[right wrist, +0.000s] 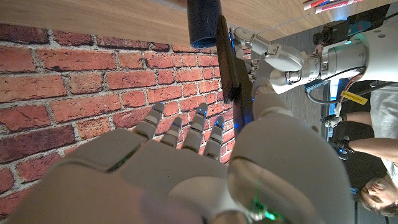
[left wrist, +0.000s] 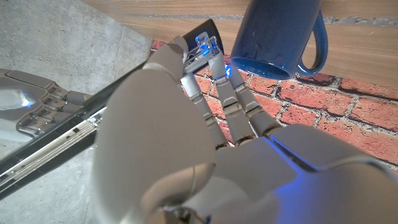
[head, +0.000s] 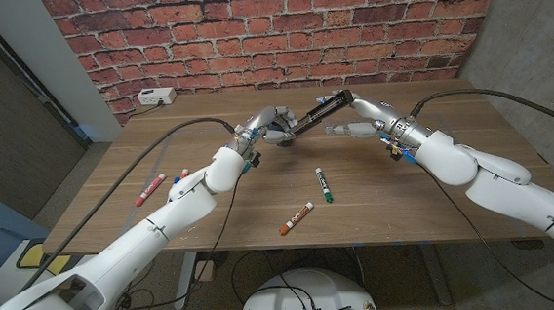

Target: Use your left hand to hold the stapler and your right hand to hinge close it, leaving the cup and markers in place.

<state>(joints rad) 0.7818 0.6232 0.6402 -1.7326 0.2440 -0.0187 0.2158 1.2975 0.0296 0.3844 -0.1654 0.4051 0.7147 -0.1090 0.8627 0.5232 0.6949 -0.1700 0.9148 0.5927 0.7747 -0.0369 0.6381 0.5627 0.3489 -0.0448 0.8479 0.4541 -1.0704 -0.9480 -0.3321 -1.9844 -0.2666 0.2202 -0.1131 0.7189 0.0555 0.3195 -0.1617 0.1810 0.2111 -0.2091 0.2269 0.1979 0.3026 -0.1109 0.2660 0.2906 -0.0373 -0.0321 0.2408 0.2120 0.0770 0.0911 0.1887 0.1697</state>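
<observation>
Stapler (head: 306,120) is held up above the far middle of the wooden table (head: 379,216), still hinged open — its top arm angles up and away toward the right hand (head: 361,122). Left hand (head: 267,126) is wrapped around the stapler's base end, fingers curled on it, apparently to hold the base steady off the table so the top arm can be swung shut. Right hand is up at the raised end of the top arm, fingers reaching toward it; it is open, not gripping; whether it touches — cannot tell, contact point is too small in the head view and blocked by the hand's own back in the right wrist view.

Blue cup (left wrist: 280,34) stands just behind the stapler, close to the left hand's fingertips (left wrist: 208,50), so the closing push looks like it needs to stay clear of it. In the head view the cup is mostly hidden behind the left hand.

Markers: green marker (head: 324,185) and orange marker (head: 296,218) lie on the near side of the stapler, well apart from it; red marker (head: 149,189) lies well off toward the left arm's side, with another beside it partly covered by the left arm.

Hinge itself is hidden under the left hand.
</observation>
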